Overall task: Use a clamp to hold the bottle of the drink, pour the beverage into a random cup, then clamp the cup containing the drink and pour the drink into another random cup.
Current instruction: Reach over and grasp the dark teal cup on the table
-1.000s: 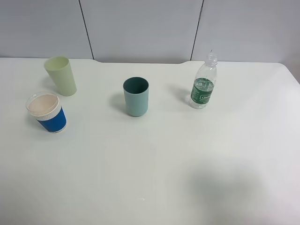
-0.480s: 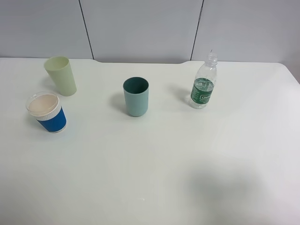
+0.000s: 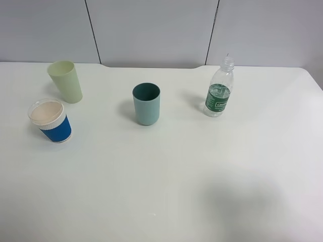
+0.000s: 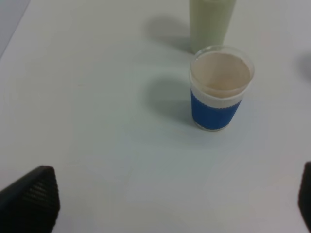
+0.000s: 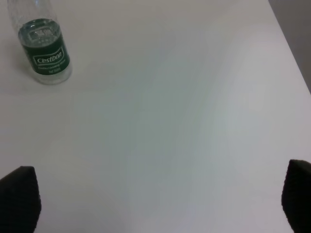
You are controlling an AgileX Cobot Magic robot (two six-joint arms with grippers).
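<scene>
Pincers, two: we list left gripper (image 4: 167, 204) and right gripper (image 5: 158, 199), each with jaws spread wide, gripping nothing. Bottle (image 3: 219, 93): upright on table (image 3: 166, 176), part full, well right of teal cup (image 3: 147, 106). Pale green cup (image 3: 66, 80): well left of teal cup, farther back. Blue-sleeved cup (image 3: 50, 122): well left of teal cup, slightly nearer.

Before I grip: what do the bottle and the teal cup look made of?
Bottle: thin clear plastic, glossy; the wall is see-through above a green printed label. Teal cup: likely opaque plastic, matte to satin, with even colour and no sharp glare.
</scene>
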